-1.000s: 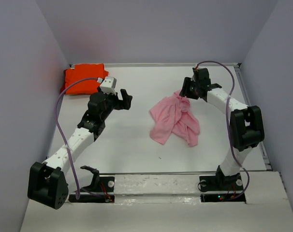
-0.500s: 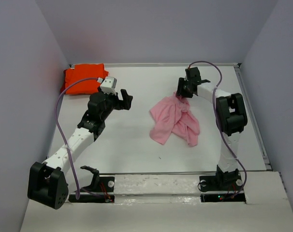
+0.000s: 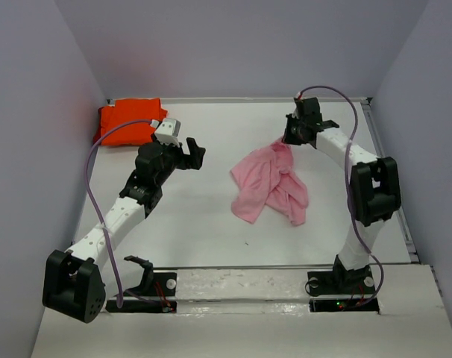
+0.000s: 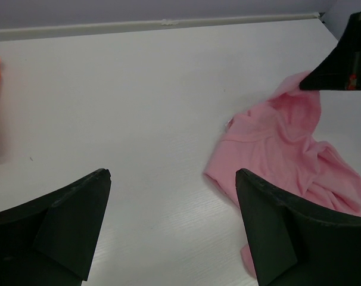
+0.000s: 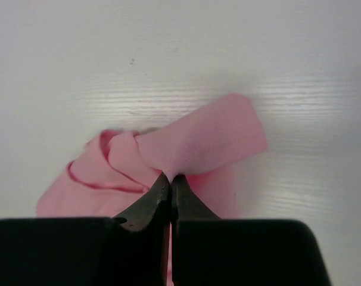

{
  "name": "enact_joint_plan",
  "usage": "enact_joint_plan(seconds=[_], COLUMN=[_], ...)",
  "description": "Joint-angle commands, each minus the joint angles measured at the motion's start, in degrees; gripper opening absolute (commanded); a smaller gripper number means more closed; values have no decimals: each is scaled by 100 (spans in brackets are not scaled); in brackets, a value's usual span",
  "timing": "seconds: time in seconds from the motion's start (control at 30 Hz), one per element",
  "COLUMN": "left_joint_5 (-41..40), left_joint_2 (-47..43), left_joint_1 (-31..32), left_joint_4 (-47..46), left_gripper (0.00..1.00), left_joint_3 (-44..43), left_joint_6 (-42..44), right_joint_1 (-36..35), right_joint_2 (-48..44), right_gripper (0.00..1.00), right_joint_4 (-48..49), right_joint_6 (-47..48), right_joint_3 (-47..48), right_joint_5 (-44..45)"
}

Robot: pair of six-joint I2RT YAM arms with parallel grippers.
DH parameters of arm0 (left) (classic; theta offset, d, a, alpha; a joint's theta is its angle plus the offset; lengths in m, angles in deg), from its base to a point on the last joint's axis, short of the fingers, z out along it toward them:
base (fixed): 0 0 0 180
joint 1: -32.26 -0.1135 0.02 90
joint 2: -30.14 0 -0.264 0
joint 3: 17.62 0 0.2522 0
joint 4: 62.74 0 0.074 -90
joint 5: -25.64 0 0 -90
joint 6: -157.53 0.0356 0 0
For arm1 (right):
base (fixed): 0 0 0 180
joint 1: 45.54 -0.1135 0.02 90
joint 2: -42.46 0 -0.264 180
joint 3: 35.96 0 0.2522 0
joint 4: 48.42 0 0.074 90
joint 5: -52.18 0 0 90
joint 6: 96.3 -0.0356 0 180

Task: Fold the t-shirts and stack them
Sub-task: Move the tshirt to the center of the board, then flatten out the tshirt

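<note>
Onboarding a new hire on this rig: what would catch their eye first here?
The crumpled pink t-shirt lies right of the middle of the table, with the right gripper shut on a fold at its far edge. Next comes the bright orange t-shirt, a compact bundle in the far left corner. The left gripper hangs open between the two, holding nothing.

No readable text, labels or numbers, seemingly none
</note>
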Motion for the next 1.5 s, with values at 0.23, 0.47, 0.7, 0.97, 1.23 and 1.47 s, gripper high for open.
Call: enact_joint_plan(seconds=[0.23,0.47,0.7,0.97,1.23,1.47], left_joint_5=[159,141,115,71,1,-17], left_joint_2=[-113,-218,-262,-262,-280,-262], left_joint_1=[-19,-19,-19,-28,-36,-28], left_joint_4=[-385,-499,-525,-552,-561,-534], left_gripper=[95,95,95,95,95,95], left_joint_3=[-71,-27,8,17,34,25], left_joint_6=[-19,-37,-19,-10,16,25], right_joint_1=[-141,-728,-1538,-1661,-1661,-1661], right_joint_2=[-2663,-2699,-2401,-1970,-1995,-2769], right_gripper=[0,0,0,0,0,0], right_joint_4=[-213,-485,-1039,-1585,-1743,-1568], right_joint_6=[161,266,530,495,723,1031], right_joint_3=[450,1311,2778,4842,5525,2961], right_joint_5=[-400,-1376,-1255,-1535,-793,1345])
